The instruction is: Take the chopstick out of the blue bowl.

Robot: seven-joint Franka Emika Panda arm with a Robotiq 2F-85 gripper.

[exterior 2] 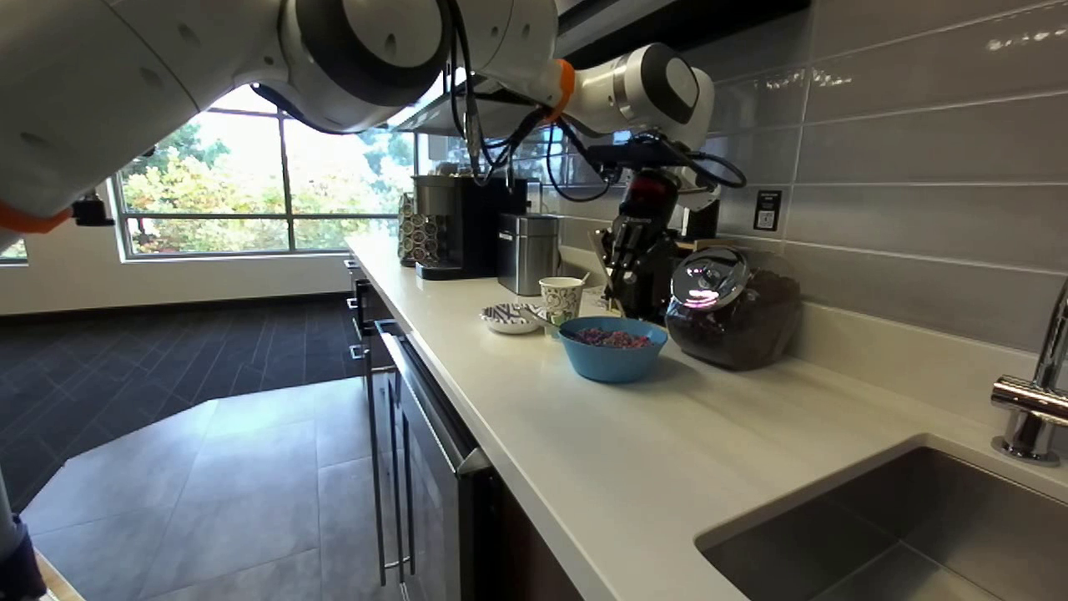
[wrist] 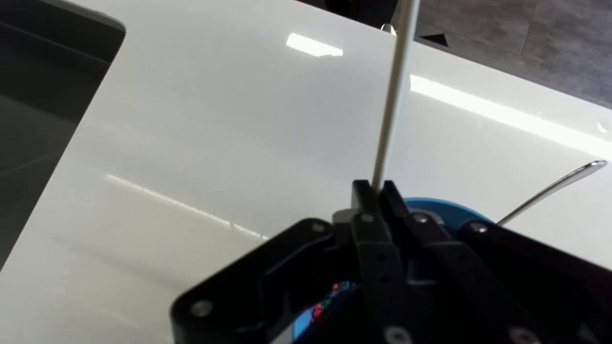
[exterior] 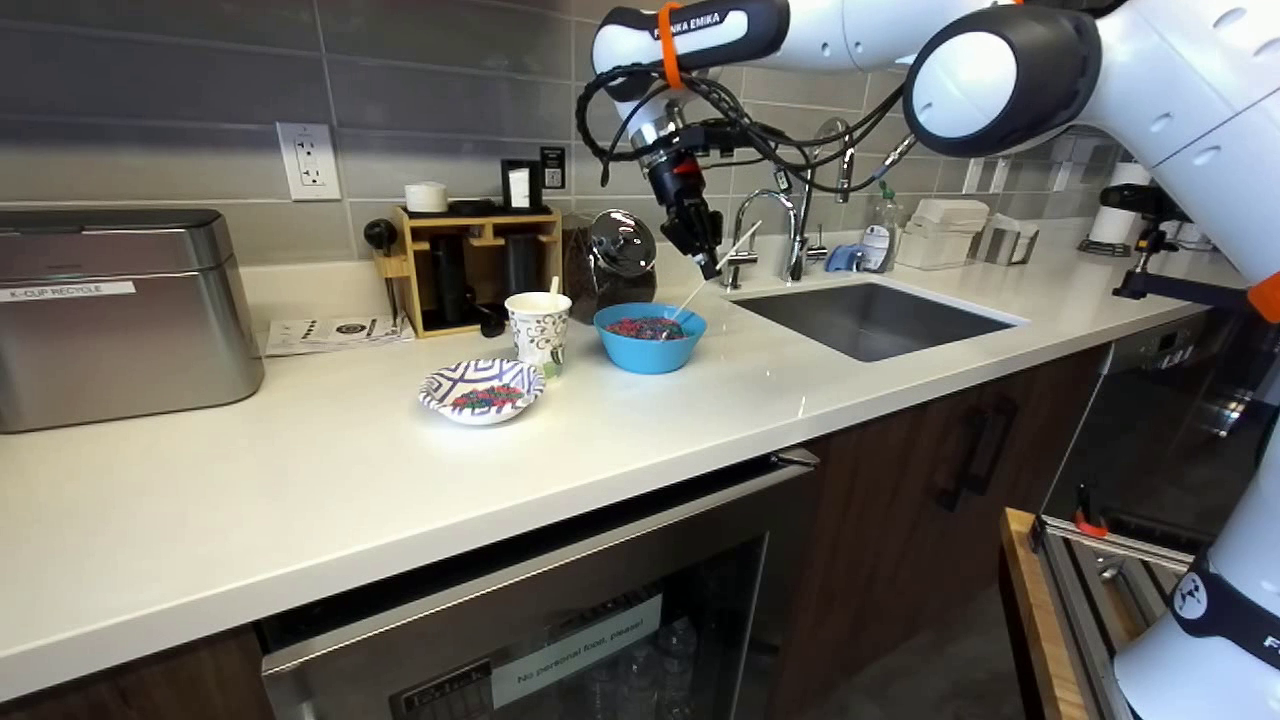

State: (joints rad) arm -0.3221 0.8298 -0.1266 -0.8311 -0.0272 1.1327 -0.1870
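- The claw (wrist: pixel 377 188) points down near the blue bowl (exterior: pixel 650 355), a little higher than its rim, fingers (wrist: pixel 367 229) drawn together with only the chopstick (wrist: pixel 394 91) pinched between the tips.
- The chopstick, thin and pale, is tilted. Part sticks up past the claw; the rest slants down, and in an exterior view its lower end shows inside the bowl's rim. Whether it touches the pink and blue bits (exterior: pixel 643 328) in there is too small for me to tell.
- The bowl sits upright on the white counter (exterior: pixel 640 430).
- A silver handle (wrist: pixel 554 191) leans out over the bowl's rim, apart from the chopstick; spoon or fork, I can't say.
- A patterned cup (exterior: pixel 538 335) stands upright just beside the bowl, with a gap between, a pale stick (exterior: pixel 555 284) poking from its top.
- The dark jar (exterior 2: pixel 743 317) stands near the bowl, on the side toward the tiled wall (exterior: pixel 450 90).
- The dish (exterior: pixel 445 385), white with dark lines, has similar bits in it. I can't tell if it touches the cup.
- Across the bowl from the cup is the sink (exterior: pixel 870 330), the faucet (exterior: pixel 797 245) behind it.
- Well apart, a steel bin (exterior: pixel 120 330) reads "K-CUP RECYCLE".
- Farthest off is the window (exterior 2: pixel 342 179), trees outside.
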